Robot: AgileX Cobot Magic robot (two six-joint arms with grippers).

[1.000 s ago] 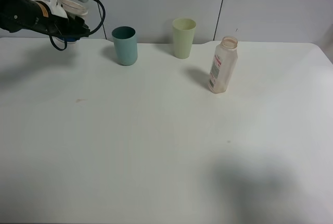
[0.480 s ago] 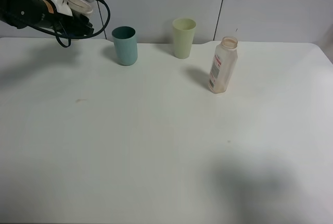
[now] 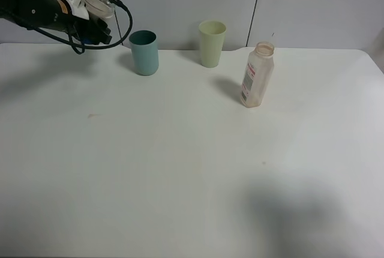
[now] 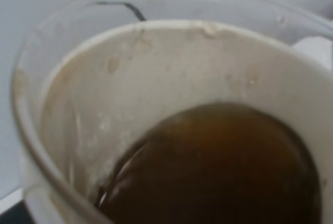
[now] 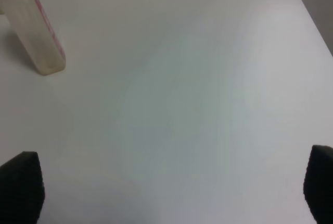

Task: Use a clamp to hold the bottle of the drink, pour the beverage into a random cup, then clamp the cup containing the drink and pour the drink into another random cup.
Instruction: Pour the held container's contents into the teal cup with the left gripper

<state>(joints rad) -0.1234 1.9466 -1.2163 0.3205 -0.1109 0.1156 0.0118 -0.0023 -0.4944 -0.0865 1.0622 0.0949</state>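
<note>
With left jaws, grips clear cup [image 4: 78, 130] of brown drink [image 4: 218, 172] aloft before grey wall panels [image 3: 180, 0], teal cup [image 3: 144, 53] nearby; spreads right jaws wide above white desk [image 3: 180, 180], bottle [image 5: 39, 36] ahead, well apart.

Cup [image 3: 144, 52] left, second cup [image 3: 212, 43] beside it, bottle [image 3: 257, 75] rightmost, all on table [image 3: 180, 168]

A clear cup [image 4: 104, 94] of brown drink [image 4: 218, 166] fills the left wrist view. It is blurred, cut off by the frame's edges, and hides the fingers of the left pincer [image 3: 98, 32]. From the high camera that pincer is only a dark shape, its grip perhaps masked by cable. In the right wrist view, the right pincer [image 5: 171, 193] shows two dark fingertips [image 5: 21, 185] clipped at the corners, and the bottle [image 5: 39, 36] is cropped at its neck.
</note>
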